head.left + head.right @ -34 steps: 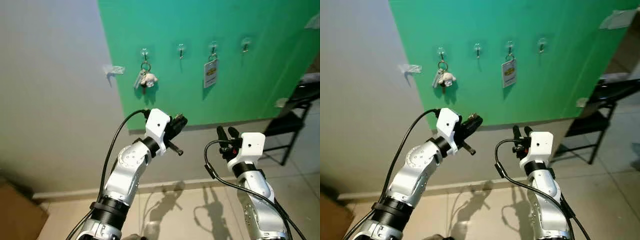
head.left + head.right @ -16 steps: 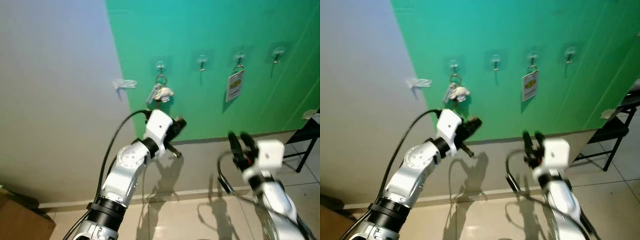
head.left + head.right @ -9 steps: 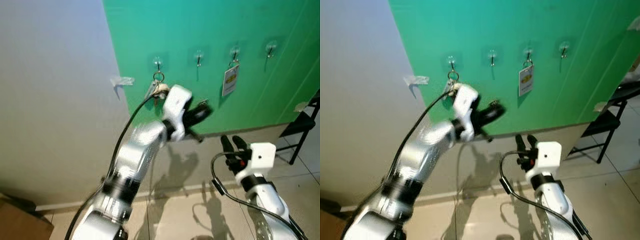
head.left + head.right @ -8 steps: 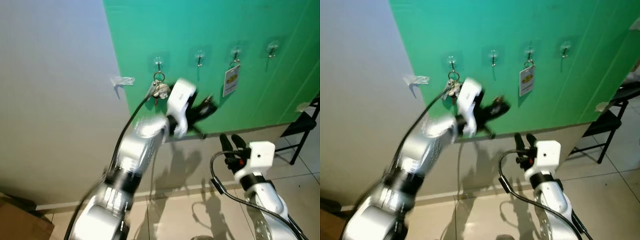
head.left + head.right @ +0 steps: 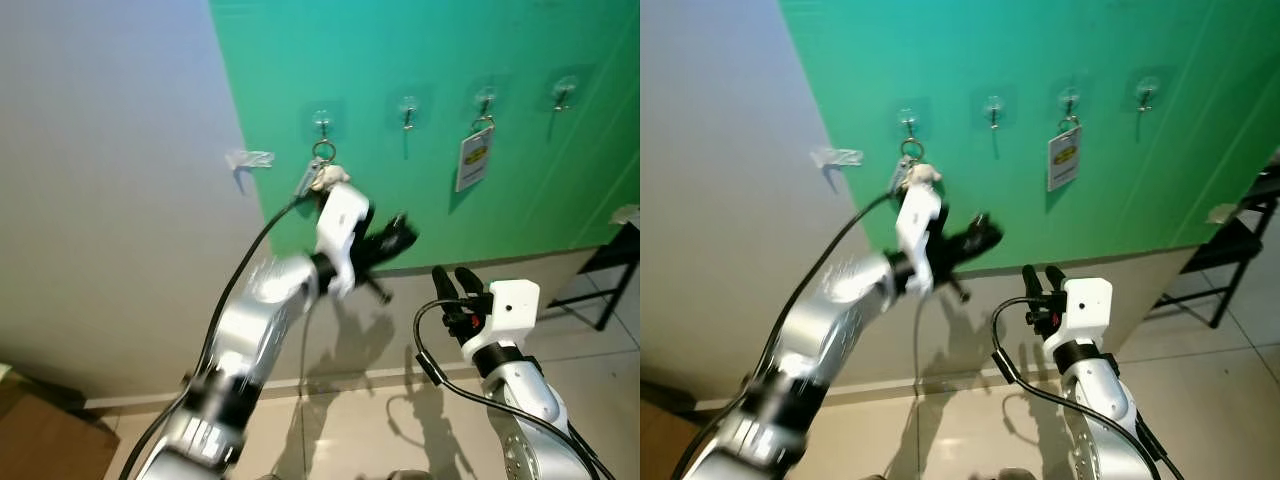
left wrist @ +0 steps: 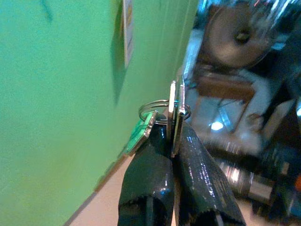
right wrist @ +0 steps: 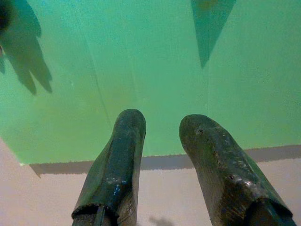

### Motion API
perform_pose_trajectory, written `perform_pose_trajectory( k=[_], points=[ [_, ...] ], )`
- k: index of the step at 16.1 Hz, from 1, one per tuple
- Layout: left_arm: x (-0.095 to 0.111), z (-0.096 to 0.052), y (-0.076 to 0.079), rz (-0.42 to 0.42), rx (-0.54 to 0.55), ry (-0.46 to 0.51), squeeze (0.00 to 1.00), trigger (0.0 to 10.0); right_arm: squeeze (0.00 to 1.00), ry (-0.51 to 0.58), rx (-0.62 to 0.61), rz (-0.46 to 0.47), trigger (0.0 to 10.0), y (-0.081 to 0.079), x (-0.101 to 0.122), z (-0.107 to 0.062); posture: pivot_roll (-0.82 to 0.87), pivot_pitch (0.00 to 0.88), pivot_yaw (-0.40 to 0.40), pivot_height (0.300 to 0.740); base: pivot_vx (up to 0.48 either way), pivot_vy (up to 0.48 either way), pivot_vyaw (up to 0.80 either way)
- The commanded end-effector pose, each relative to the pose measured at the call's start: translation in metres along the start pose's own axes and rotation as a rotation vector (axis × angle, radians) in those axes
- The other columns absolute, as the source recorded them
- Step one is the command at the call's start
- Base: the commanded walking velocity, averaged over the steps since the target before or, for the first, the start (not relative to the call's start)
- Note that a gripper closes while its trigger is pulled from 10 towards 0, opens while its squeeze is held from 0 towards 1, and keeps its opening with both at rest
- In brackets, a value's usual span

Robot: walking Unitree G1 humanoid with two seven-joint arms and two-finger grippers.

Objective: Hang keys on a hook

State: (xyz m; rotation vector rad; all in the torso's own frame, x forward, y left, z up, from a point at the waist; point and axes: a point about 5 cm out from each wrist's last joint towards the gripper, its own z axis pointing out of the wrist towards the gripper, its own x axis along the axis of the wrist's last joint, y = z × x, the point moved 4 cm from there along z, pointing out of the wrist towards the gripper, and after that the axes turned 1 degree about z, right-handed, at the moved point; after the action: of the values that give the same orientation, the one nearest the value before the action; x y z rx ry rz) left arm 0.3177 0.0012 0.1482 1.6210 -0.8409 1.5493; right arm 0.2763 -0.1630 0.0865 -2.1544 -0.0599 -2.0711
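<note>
Left hand (image 6: 171,141): pinched shut on the keys (image 6: 173,110), ring and green tag poking out past my fingertips.
Right hand (image 7: 162,141): fingers apart, holding nothing, low by the green board (image 5: 440,60).
Done: keys gripped and lifted toward the hooks.
Left: reach the free second hook (image 5: 408,112), slip the ring over, release.

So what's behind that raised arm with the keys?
Behind the left gripper, shut on a key ring, is the green board with four hooks. The keychain on the leftmost hook is partly covered by the wrist.
</note>
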Motion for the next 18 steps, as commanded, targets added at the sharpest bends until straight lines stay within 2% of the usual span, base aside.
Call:
perform_pose_trajectory(
  k=[1,2,3,4,5,6,7,8,9,10,11,12,14,15,18],
  points=[
    [-0.006,-0.015,-0.006,0.088,0.058,-0.002,0.00,0.0,0.00,0.005,-0.020,0.002,10.0,0.005,0.001,0.001,-0.21,0.008,0.095,0.740,0.000,0.000,0.00],
    [-0.014,-0.024,-0.007,0.125,0.075,-0.019,0.00,0.0,0.00,0.007,-0.031,-0.001,10.0,0.007,0.000,0.001,-0.20,0.004,0.091,0.740,0.000,0.000,0.00],
    [-0.026,-0.039,-0.011,0.183,0.117,-0.052,0.00,0.0,0.00,0.009,-0.048,-0.013,10.0,0.011,0.000,-0.001,-0.19,0.001,0.084,0.740,0.000,0.000,0.00],
    [-0.041,-0.069,-0.023,0.278,0.242,-0.077,0.00,0.0,0.00,0.010,-0.079,-0.025,10.0,0.016,-0.002,-0.005,-0.18,0.000,0.073,0.740,0.000,0.000,0.00],
    [-0.052,-0.095,-0.034,0.295,0.384,-0.078,0.00,0.0,0.00,0.007,-0.109,-0.013,10.0,0.021,-0.004,-0.010,-0.17,0.000,0.065,0.740,0.000,0.000,0.00],
    [-0.073,-0.118,-0.041,0.179,0.527,-0.095,0.00,0.0,0.00,-0.011,-0.116,-0.011,10.0,0.024,-0.008,-0.013,-0.17,0.000,0.055,0.740,0.000,0.000,0.00],
    [-0.101,-0.121,-0.033,0.052,0.568,-0.143,0.00,0.0,0.00,-0.024,-0.120,0.002,10.0,0.027,-0.012,-0.013,-0.16,0.000,0.045,0.740,0.000,0.000,0.00],
    [-0.110,-0.116,-0.028,0.029,0.573,-0.153,0.00,0.0,0.00,-0.032,-0.118,-0.008,10.0,0.028,-0.014,-0.011,-0.16,0.000,0.026,0.740,0.000,0.000,0.00],
    [-0.118,-0.104,-0.027,-0.002,0.601,-0.148,0.00,0.0,0.00,-0.048,-0.112,-0.021,10.0,0.032,-0.017,-0.007,-0.15,0.000,0.000,0.740,0.000,0.000,0.00],
    [-0.123,-0.086,-0.033,-0.023,0.610,-0.141,0.00,0.0,0.00,-0.062,-0.098,-0.033,10.0,0.038,-0.017,0.001,-0.14,0.000,-0.027,0.740,0.000,0.000,0.00],
    [-0.122,-0.079,-0.039,0.003,0.589,-0.136,0.00,0.0,0.00,-0.052,-0.088,-0.041,10.0,0.041,-0.012,0.008,-0.15,0.000,-0.027,0.740,0.000,0.000,0.00],
    [-0.120,-0.080,-0.040,0.009,0.587,-0.134,0.00,0.0,0.00,-0.049,-0.088,-0.042,10.0,0.041,-0.010,0.008,-0.15,0.000,-0.027,0.740,0.000,0.000,0.00],
    [-0.110,-0.077,-0.042,0.073,0.577,-0.122,0.00,0.0,0.00,-0.045,-0.094,-0.036,10.0,0.041,-0.012,0.010,-0.15,0.000,-0.022,0.740,0.000,0.000,0.00],
    [-0.105,-0.073,-0.042,0.055,0.573,-0.090,0.00,0.0,0.00,-0.049,-0.086,-0.032,10.0,0.037,-0.016,0.011,-0.15,0.000,-0.014,0.740,0.289,-0.379,0.00],
    [-0.095,-0.062,-0.041,0.076,0.535,-0.046,0.00,0.0,0.00,-0.052,-0.082,-0.020,10.0,0.032,-0.019,0.011,-0.16,0.000,0.002,0.740,0.000,-0.431,0.00]
  ],
)
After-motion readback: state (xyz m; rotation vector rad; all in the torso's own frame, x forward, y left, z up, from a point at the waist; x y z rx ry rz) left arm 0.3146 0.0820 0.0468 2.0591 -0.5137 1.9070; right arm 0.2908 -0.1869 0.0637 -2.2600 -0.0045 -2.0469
